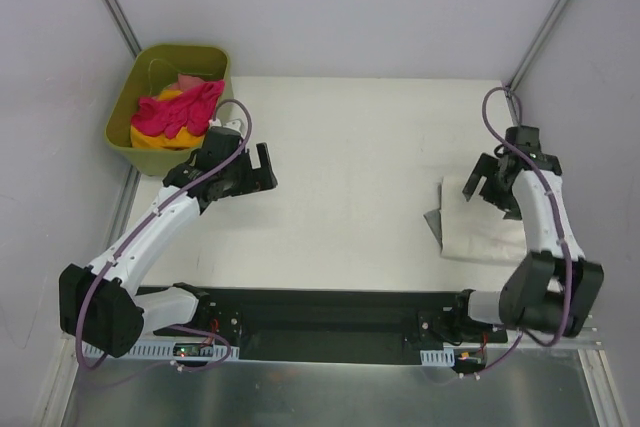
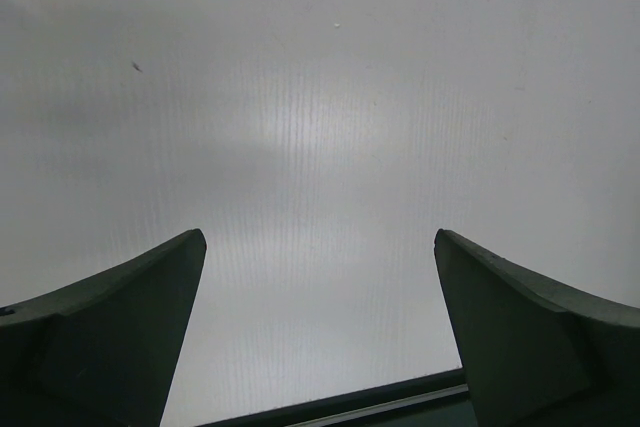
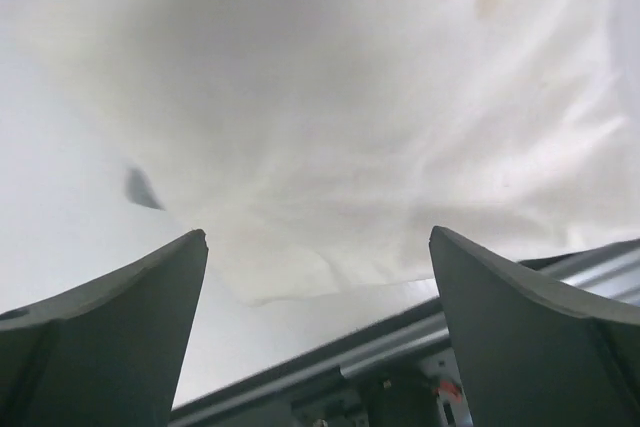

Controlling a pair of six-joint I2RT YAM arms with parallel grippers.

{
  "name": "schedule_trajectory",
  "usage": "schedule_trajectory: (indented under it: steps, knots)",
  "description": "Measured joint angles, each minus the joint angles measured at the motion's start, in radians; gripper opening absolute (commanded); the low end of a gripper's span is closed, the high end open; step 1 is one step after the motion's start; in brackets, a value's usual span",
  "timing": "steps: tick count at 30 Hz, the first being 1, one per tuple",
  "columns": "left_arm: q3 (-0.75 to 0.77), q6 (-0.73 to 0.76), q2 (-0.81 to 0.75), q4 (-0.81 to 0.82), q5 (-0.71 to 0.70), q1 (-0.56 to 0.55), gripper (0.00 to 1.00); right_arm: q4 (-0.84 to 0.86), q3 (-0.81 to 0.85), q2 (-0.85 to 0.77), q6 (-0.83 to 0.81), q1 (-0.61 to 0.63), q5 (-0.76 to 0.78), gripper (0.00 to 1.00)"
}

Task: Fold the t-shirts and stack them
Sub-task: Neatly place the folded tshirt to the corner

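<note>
A folded cream-white t-shirt (image 1: 478,229) lies at the right of the table, with a grey shirt corner (image 1: 433,222) peeking out at its left edge. My right gripper (image 1: 487,188) hovers over its far part, open and empty; in the right wrist view the cream shirt (image 3: 350,117) fills the frame and the grey corner (image 3: 141,188) shows at left. Pink (image 1: 183,109), yellow (image 1: 160,140) and red shirts sit in the olive-green tub (image 1: 125,112) at the back left. My left gripper (image 1: 258,171) is open and empty over bare table just right of the tub.
The white table top (image 1: 350,177) lies between the arms. A black base rail (image 1: 330,322) runs along the near edge. Grey walls with metal posts enclose the back and sides.
</note>
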Motion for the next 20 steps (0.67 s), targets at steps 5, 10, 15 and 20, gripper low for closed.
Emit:
schedule_trajectory:
  steps: [5,10,15,20]
  knots:
    - [0.052,-0.01,-0.026,-0.035,-0.098,0.001,0.99,0.087,0.029,-0.368,-0.024,0.004,-0.048,0.96]
    - [0.102,-0.035,-0.031,-0.068,-0.175,0.013,0.99,0.19,-0.011,-0.617,-0.029,0.004,-0.136,0.96]
    - [0.105,-0.06,-0.033,-0.108,-0.204,0.02,0.99,0.225,-0.063,-0.65,-0.029,0.004,-0.164,0.96]
    - [0.105,-0.079,-0.033,-0.142,-0.218,0.026,0.99,0.233,-0.091,-0.631,-0.03,0.004,-0.164,0.96]
